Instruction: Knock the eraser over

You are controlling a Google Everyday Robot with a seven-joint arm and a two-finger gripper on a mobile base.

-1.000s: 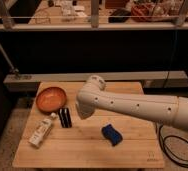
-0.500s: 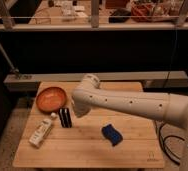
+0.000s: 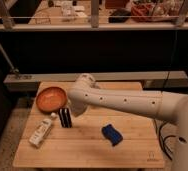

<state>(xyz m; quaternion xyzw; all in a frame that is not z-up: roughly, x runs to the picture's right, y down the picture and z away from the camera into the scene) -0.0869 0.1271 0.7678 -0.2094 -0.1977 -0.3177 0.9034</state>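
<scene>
The eraser (image 3: 64, 118), a small black block with a thin pale stripe, stands upright on the wooden table (image 3: 87, 147), just in front of the orange bowl. My white arm reaches in from the right. Its gripper (image 3: 76, 111) hangs down from the arm's far end, right beside the eraser on its right side, close to touching it. Most of the gripper is hidden behind the arm's end.
An orange bowl (image 3: 51, 98) sits at the table's back left. A white bottle (image 3: 41, 132) lies on its side at the left. A blue wavy sponge (image 3: 112, 134) lies right of centre. A rail and dark wall run behind the table.
My arm has moved slightly left, bringing the gripper a little closer to the eraser. The eraser still stands upright.
</scene>
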